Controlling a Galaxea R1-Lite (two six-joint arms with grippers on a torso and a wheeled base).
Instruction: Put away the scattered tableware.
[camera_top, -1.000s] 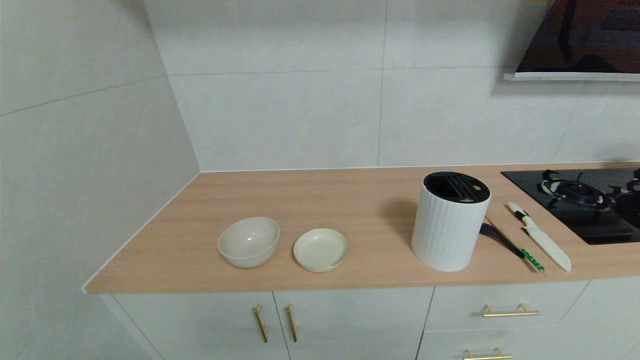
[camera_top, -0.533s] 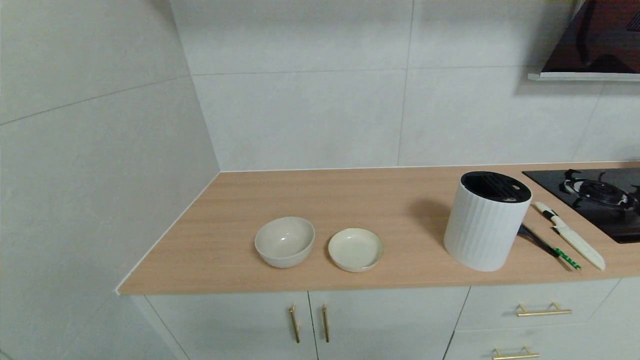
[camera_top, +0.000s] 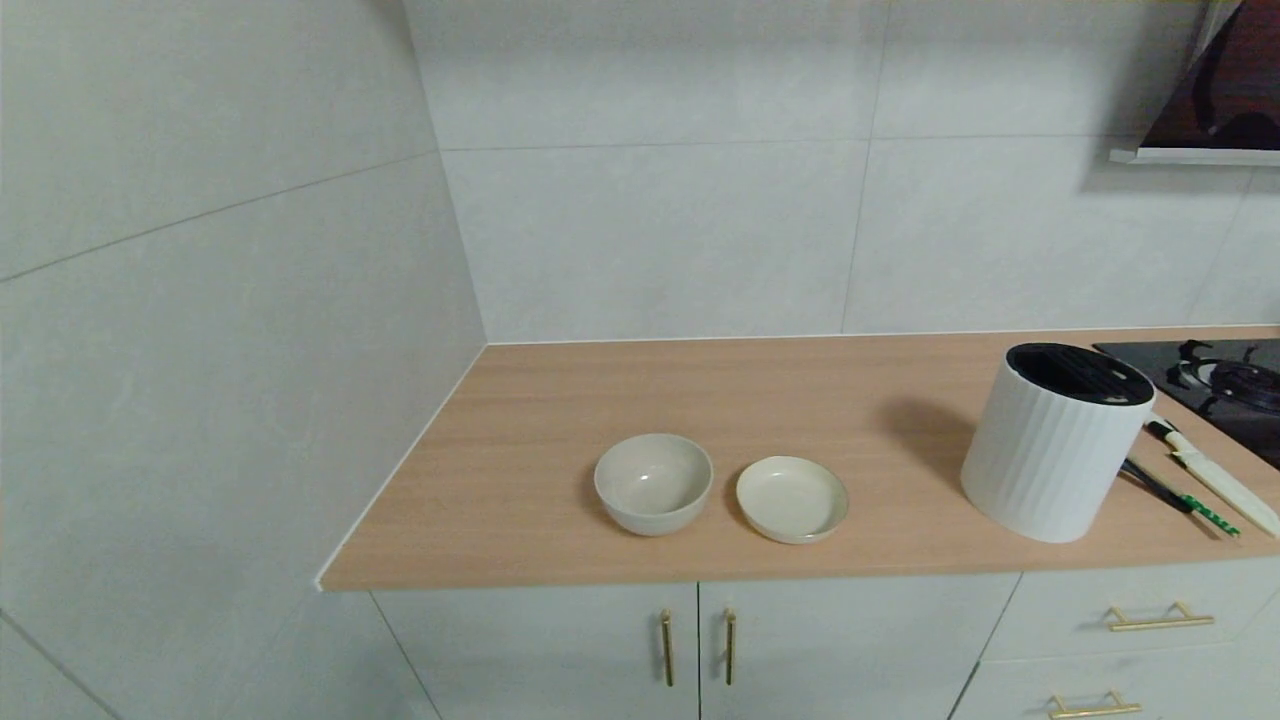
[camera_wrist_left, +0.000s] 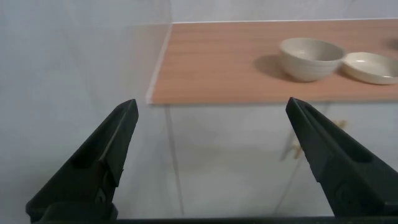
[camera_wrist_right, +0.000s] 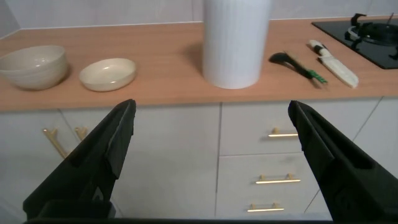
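A cream bowl (camera_top: 653, 483) and a shallow cream plate (camera_top: 792, 498) sit side by side near the front edge of the wooden counter (camera_top: 760, 400). To their right stands a white ribbed utensil holder (camera_top: 1055, 456) with a black slotted top. Beyond it lie a black, green-handled utensil (camera_top: 1180, 497) and a cream knife (camera_top: 1215, 477). My left gripper (camera_wrist_left: 211, 124) hangs open below counter height, off the counter's left corner, with the bowl (camera_wrist_left: 311, 57) and plate (camera_wrist_left: 373, 66) ahead. My right gripper (camera_wrist_right: 211, 124) is open in front of the cabinets, facing the holder (camera_wrist_right: 235, 40), plate (camera_wrist_right: 107, 73) and bowl (camera_wrist_right: 34, 66).
A black gas hob (camera_top: 1215, 385) occupies the counter's far right, with a range hood (camera_top: 1215, 90) above. A tiled wall closes off the left side. White cabinet doors and drawers with gold handles (camera_top: 697, 647) sit below the counter.
The whole head view has shifted so everything slides rightward in the picture: the camera has moved left. The tableware itself has not moved.
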